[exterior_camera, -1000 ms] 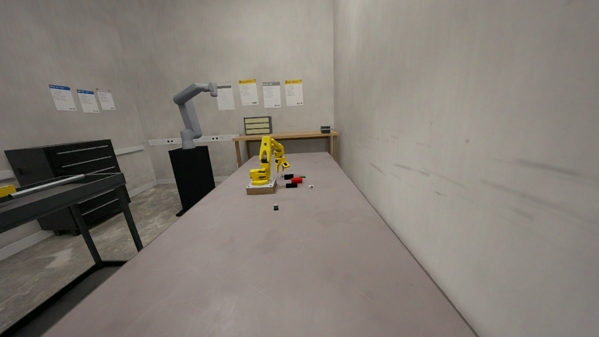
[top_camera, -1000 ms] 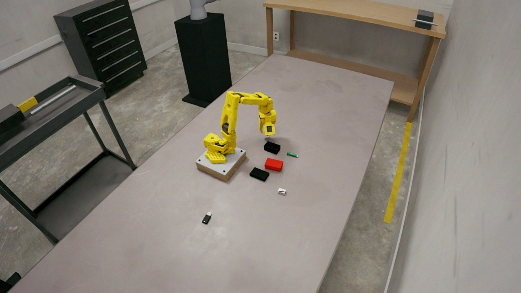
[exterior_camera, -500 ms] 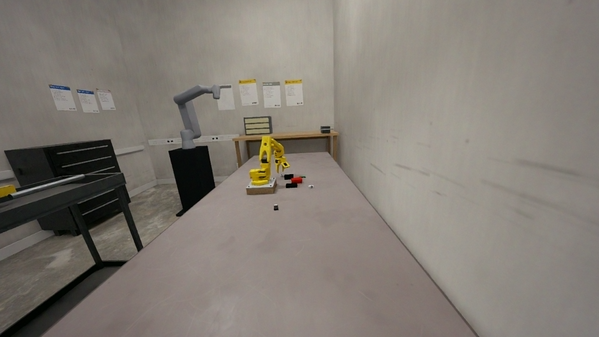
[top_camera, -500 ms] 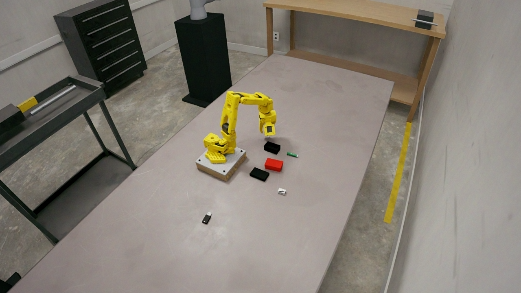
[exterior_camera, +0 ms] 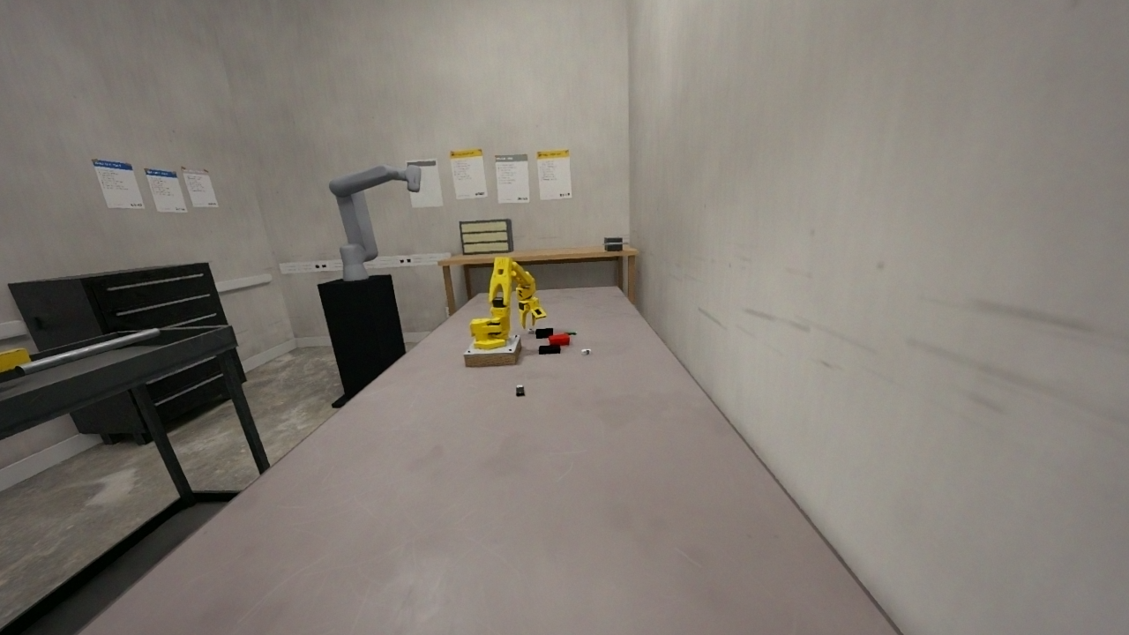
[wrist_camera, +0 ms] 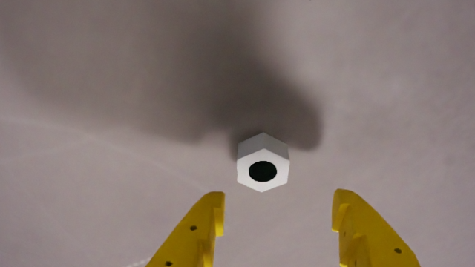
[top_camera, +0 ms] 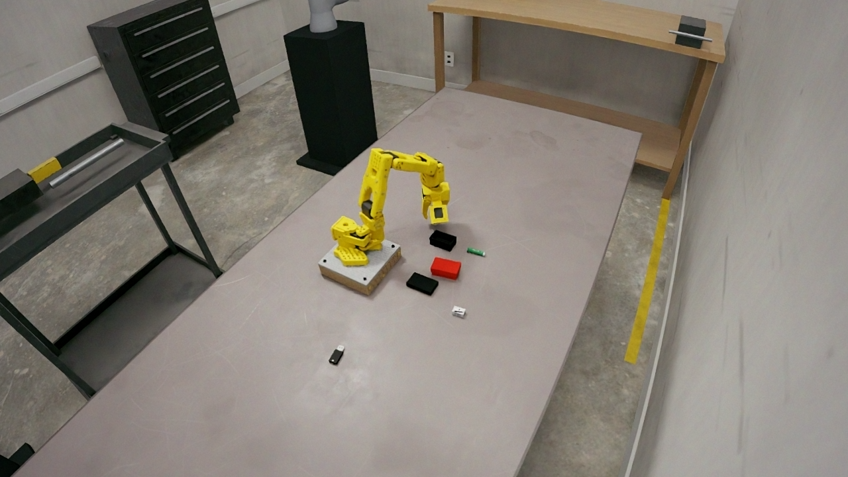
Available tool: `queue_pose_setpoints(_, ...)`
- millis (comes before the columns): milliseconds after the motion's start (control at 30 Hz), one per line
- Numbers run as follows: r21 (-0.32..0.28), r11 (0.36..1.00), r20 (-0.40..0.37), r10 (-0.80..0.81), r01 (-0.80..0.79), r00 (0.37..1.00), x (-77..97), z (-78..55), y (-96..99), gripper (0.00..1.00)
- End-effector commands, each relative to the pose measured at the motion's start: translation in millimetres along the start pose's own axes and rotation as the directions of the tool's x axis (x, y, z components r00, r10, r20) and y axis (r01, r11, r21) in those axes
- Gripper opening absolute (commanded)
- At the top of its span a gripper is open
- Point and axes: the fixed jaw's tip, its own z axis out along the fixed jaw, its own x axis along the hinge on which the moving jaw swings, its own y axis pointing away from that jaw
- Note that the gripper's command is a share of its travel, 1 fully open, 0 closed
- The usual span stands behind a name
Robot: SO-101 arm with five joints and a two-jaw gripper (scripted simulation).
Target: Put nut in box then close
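One hexagonal nut (wrist_camera: 263, 182), pale, with a dark round bore, lies flat on the desk (top_camera: 379, 415) (exterior_camera: 504, 505) (wrist_camera: 74, 208), outside any box. In the wrist view it sits just beyond the fingertips of the yellow tool (top_camera: 436, 220) (exterior_camera: 528, 324) (wrist_camera: 278, 211), a little left of the midline between them, with no contact visible. The tool is parted, its gap wider than the nut, and holds nothing. The governing relation is thus forward and down: a short advance, with a slight shift toward the left-hand finger of the wrist view, would probably bring the nut between the fingers. Being about as broad one way as the other, the nut shows no evident long axis; two of its side faces roughly face the fingers, which should favour a square grip. Beside the tool in the top view stands the open black box (top_camera: 442, 240) (exterior_camera: 543, 332); next come a red block (top_camera: 446, 268) (exterior_camera: 558, 339) and a flat black piece (top_camera: 422, 283) (exterior_camera: 549, 348), presumably the lid. A small green cylinder (top_camera: 475, 252) (exterior_camera: 571, 332) lies beside the box. Wall posters (exterior_camera: 467, 175) carry print too small to read; no brand is legible.
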Motion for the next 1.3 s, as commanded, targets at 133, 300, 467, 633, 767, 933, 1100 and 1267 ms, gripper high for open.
queue_pose_setpoints(133, 0.021, 1.000, 0.013, -0.015, 0.015, 1.000, -1.2, 11.4, -4.9, 0.19)
queue_pose_setpoints(300, 0.021, 1.000, 0.013, -0.015, 0.015, 1.000, -1.3, 13.4, -5.0, 0.19)
queue_pose_setpoints(467, 0.021, 1.000, 0.013, -0.015, 0.015, 1.000, -1.4, 15.8, -5.1, 0.19)
queue_pose_setpoints(633, 0.021, 1.000, 0.013, -0.015, 0.015, 1.000, -1.5, 16.8, -5.2, 0.19)
queue_pose_setpoints(767, 0.021, 1.000, 0.013, -0.015, 0.015, 1.000, -1.5, 16.9, -5.2, 0.19)
queue_pose_setpoints(933, 0.021, 1.000, 0.013, -0.015, 0.015, 1.000, -1.5, 17.2, -5.2, 0.19)
queue_pose_setpoints(1100, 0.021, 1.000, 0.013, -0.015, 0.015, 1.000, -1.8, 19.5, -5.4, 0.19)
queue_pose_setpoints(1267, 0.021, 1.000, 0.013, -0.015, 0.015, 1.000, -2.0, 21.4, -5.6, 0.19)
